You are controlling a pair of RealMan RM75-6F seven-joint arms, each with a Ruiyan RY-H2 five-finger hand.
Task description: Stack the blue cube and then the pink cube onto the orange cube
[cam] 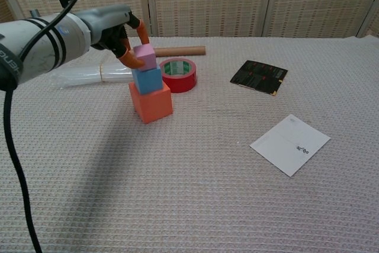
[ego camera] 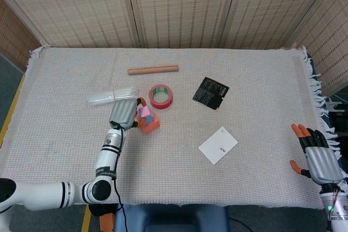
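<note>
- The pink cube (cam: pixel 144 56) sits on top of the blue cube (cam: pixel 147 79), which in turn sits on the orange cube (cam: pixel 151 102); the three form one upright stack on the table (cam: pixel 195 205), left of centre.
- In the chest view the pink cube is turned slightly out of line with the blue cube beneath it, yet rests on its upper face.
- The left robot hand (cam: pixel 121 35) is at the top of the stack, on its left and rear side. Its orange-tipped fingers (cam: pixel 131 58) curl around the pink cube, one against the cube's left face and another arching over its rear edge. The hand is grasping the pink cube.
- In the head view the left robot hand (ego camera: pixel 124 114) lies just left of the stack and covers part of it.
- The right robot hand (ego camera: pixel 317 158) rests at the table's near right corner, well apart from the stack, fingers spread and holding nothing.
- A roll of red tape (cam: pixel 178 74) lies flat just right of the stack, close to the blue cube, though contact cannot be confirmed.
- A cardboard tube (cam: pixel 177 51) lies behind the tape, running left to right.
- A clear plastic bundle (cam: pixel 89 75) lies left of the stack, under the left arm.
- A black card (cam: pixel 259 77) lies to the right, and a white card (cam: pixel 290 144) nearer the front edge.
</note>
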